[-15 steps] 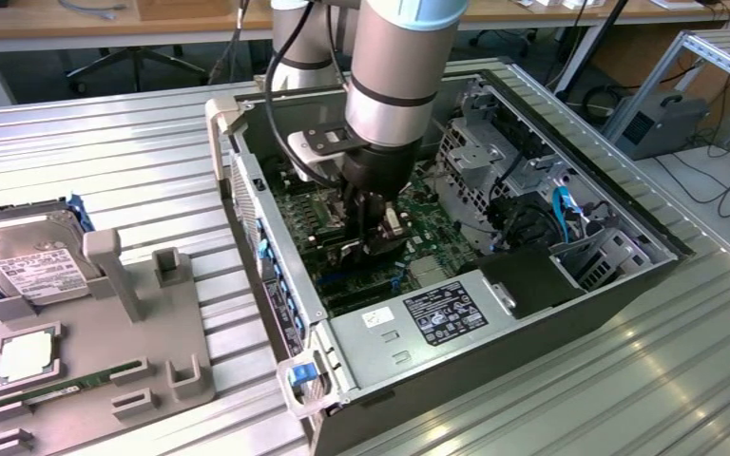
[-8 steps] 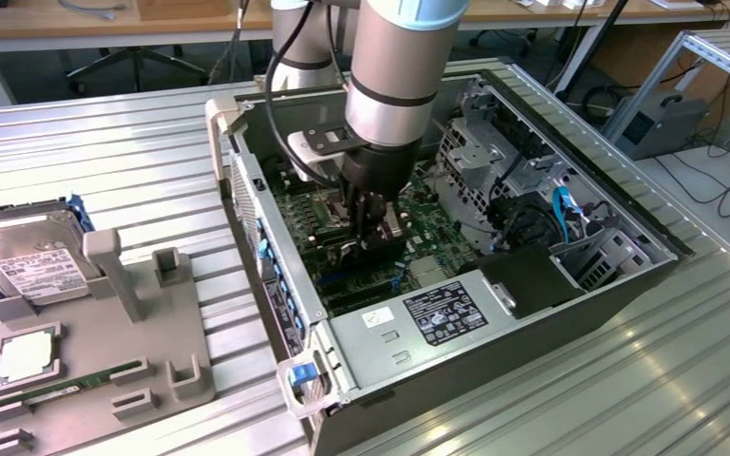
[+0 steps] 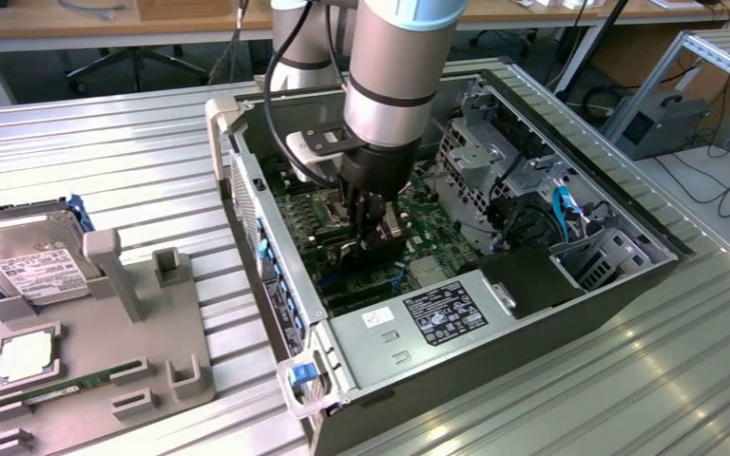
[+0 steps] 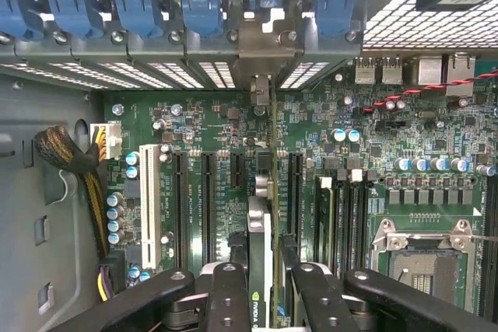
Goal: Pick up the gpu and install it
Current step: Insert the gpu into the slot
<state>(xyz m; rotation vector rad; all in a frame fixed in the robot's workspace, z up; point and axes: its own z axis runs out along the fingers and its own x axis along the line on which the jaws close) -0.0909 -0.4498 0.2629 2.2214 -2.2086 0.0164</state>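
The gpu (image 4: 261, 270), a thin dark circuit card seen edge-on, stands upright between the fingers of the gripper (image 4: 262, 289), which are closed narrowly on its upper edge, holding it inside the open computer case (image 3: 619, 214) just above the motherboard (image 4: 233, 130). Its silver end bracket (image 4: 259, 56) reaches toward the row of blue slot clips (image 4: 179, 9) at the case's rear wall. The card looks light and stiff but fragile; a hold on the bare board edge seems safest, away from the cooler and the contacts. Long black expansion slots (image 4: 208, 192) run on either side of it, and a white slot (image 4: 145, 204) lies beyond them. A bundle of cables (image 4: 66, 153) and the empty processor socket (image 4: 424, 258) sit well clear. In the exterior view, the power supply (image 3: 435, 318) fills the case's near end, and at the exterior view's left a grey tray (image 3: 149, 351) carries a hard drive (image 3: 23, 261) and a green memory stick (image 3: 54, 389).
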